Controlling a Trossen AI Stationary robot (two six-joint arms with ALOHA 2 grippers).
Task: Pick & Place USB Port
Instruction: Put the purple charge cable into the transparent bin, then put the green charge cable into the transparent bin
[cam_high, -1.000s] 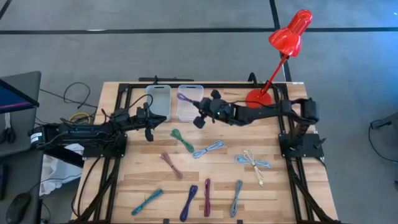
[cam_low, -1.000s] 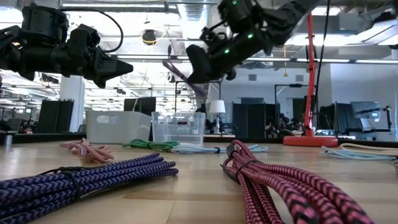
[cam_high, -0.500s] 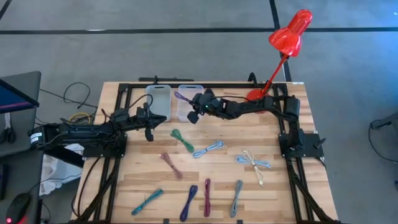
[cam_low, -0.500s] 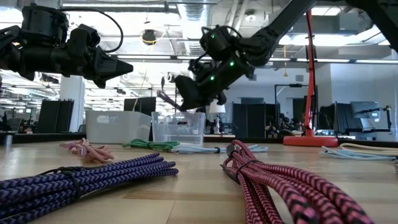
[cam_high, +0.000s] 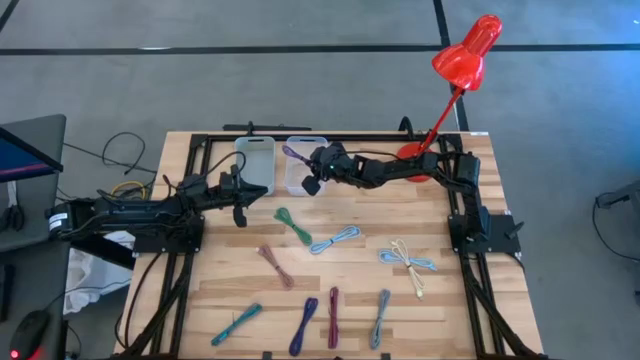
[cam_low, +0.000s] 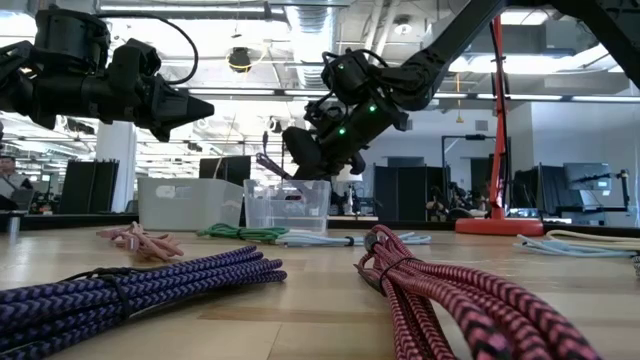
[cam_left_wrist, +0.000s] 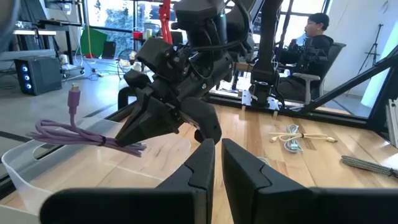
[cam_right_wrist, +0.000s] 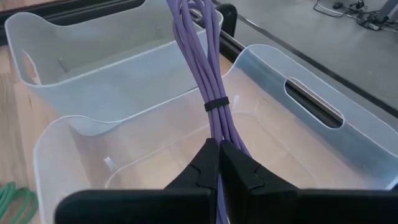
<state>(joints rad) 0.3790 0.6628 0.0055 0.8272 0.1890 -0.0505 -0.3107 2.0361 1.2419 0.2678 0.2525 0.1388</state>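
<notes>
My right gripper (cam_high: 312, 176) is shut on a lilac USB cable bundle (cam_right_wrist: 198, 56) bound by a black tie (cam_right_wrist: 216, 104). It holds the bundle above the right-hand one of two clear bins (cam_high: 300, 180) at the table's far edge; the other bin (cam_high: 255, 160) stands just left of it. In the low view the bundle (cam_low: 270, 166) pokes out over the bin's rim (cam_low: 287, 183). My left gripper (cam_high: 240, 208) waits shut and empty, in the air left of the bins. My right gripper pinches the lilac bundle between its two fingers, just short of the black tie (cam_right_wrist: 213, 132). The fingers come slanting down from the table's right and lie along the bundle. The bundle sticks out past the fingertips, lifted clear above the bin, one plug end (cam_left_wrist: 74, 98) turned up.
Several tied cable bundles lie on the wooden table: green (cam_high: 293, 226), light blue (cam_high: 335, 239), pink (cam_high: 275, 265), white and blue (cam_high: 408, 260), and a row near the front edge (cam_high: 320, 320). A red lamp's base (cam_high: 412, 157) stands behind the right arm. A person (cam_left_wrist: 314, 37) sits beyond the table.
My right gripper has gone down and toward the table's far left with the lilac bundle, tipping further downward, until it stands low over the right-hand bin. The bundle, earlier high above the bins, now pokes out just above the bin's rim.
</notes>
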